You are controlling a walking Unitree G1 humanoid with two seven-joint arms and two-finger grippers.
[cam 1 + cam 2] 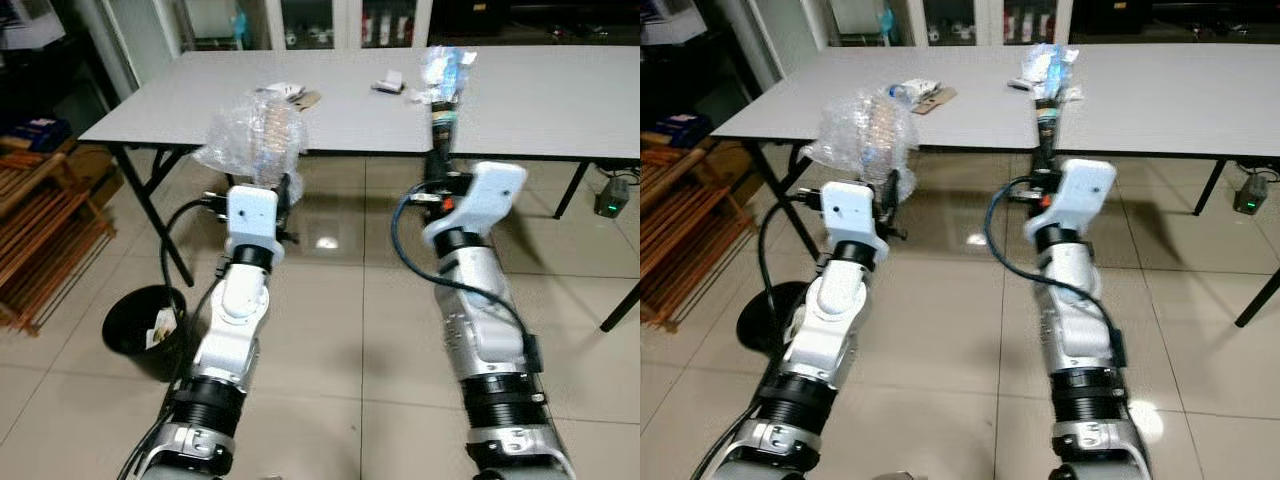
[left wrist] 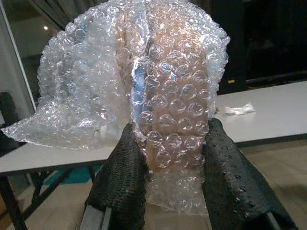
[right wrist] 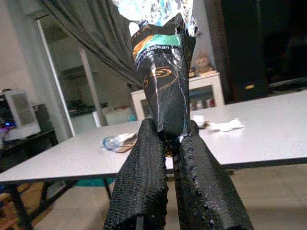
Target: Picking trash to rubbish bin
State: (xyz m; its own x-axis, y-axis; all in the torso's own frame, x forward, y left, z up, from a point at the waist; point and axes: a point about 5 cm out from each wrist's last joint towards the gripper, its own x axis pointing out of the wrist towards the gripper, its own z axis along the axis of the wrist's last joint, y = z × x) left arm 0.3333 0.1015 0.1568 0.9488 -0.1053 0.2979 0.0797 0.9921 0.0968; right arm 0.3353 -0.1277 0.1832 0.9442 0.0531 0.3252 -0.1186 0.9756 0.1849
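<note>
My left gripper (image 2: 170,143) is shut on a big wad of clear bubble wrap (image 1: 253,138), held up in front of the grey table (image 1: 350,115). In the wrist view the bubble wrap (image 2: 139,81) bulges between the two black fingers (image 2: 122,172). My right gripper (image 3: 168,139) is shut on a dark snack wrapper (image 3: 163,91) with a crumpled shiny top (image 1: 443,72), held upright near the table's front edge. A black rubbish bin (image 1: 148,330) stands on the tiled floor at lower left, beside my left arm, with some white paper inside.
On the table lie a flattened bottle with cardboard (image 1: 293,95) and small white scraps (image 1: 390,84). Wooden racks (image 1: 45,235) stand at the left. Table legs (image 1: 150,215) reach the floor near the bin. A small device with a green light (image 1: 612,197) sits on the floor at right.
</note>
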